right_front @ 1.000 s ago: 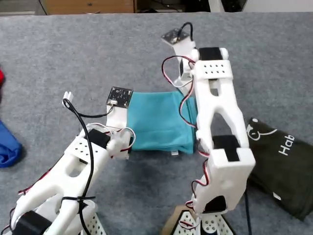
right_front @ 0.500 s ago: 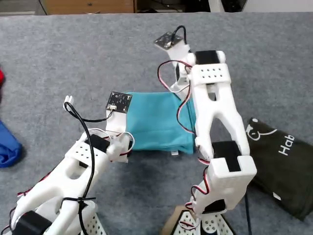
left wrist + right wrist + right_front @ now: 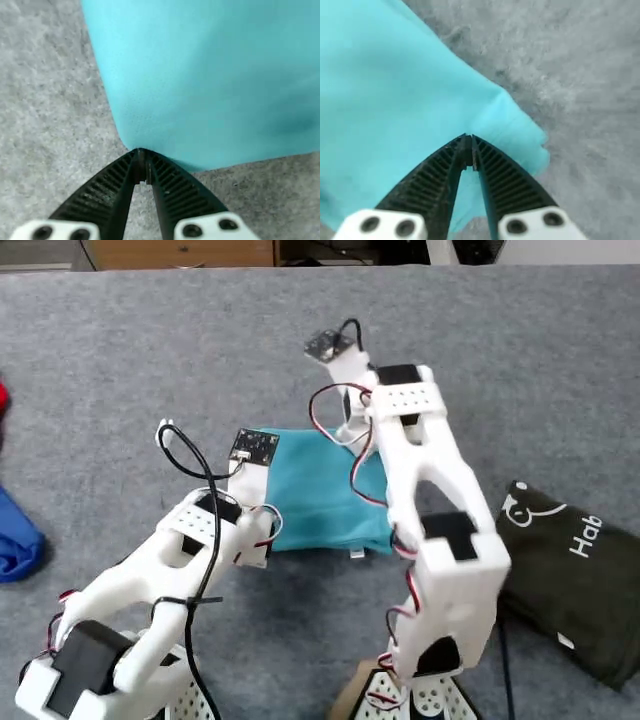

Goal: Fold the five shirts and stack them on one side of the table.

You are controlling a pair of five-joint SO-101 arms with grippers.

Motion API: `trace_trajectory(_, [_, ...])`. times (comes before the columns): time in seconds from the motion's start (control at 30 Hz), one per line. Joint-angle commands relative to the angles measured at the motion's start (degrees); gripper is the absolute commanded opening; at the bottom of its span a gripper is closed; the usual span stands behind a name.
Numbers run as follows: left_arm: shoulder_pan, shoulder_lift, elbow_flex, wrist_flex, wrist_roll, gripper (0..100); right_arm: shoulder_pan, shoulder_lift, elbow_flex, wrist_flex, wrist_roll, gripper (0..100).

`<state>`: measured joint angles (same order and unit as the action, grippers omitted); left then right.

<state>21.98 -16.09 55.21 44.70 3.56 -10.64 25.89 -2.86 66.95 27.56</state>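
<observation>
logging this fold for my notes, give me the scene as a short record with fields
teal shirt: folded flat at mid table, between the two arms
left jaws: shut on a corner of the teal shirt
right jaws: shut on the teal shirt close to another corner
dark shirt: folded, at the right of the high view, apart from the teal shirt
blue shirt: bunched at the left edge of the high view
red cloth: sliver at that same edge, farther back
table: grey fabric-like cover
</observation>
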Motion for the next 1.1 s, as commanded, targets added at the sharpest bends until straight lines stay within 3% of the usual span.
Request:
trace_trajectory(0.0, [-0.09, 0.13, -2.29, 0.35, -0.35, 2, 4.88, 5.76, -6.99, -0.79, 0.44, 0.4])
trace_trajectory(0.2, [0.09, 0.13, -2.29, 0.35, -0.35, 2, 10.15, 12.18, -15.52, 2.11, 3.16, 0.4])
trace_trajectory(0.57, [-0.44, 0.04, -4.57, 2.11, -0.35, 2, 1.27, 2.33, -23.78, 17.67, 3.25, 0.4])
trace_trajectory(0.87, [-11.52, -4.0, -26.73, 16.44, -1.85, 2, 3.3, -12.79, -23.25, 31.21, 1.85, 0.5])
trace_trajectory(1.07, [-9.85, 5.58, -38.24, 17.76, 1.14, 18, 5.14, -26.42, -7.69, 28.04, -7.21, 0.6])
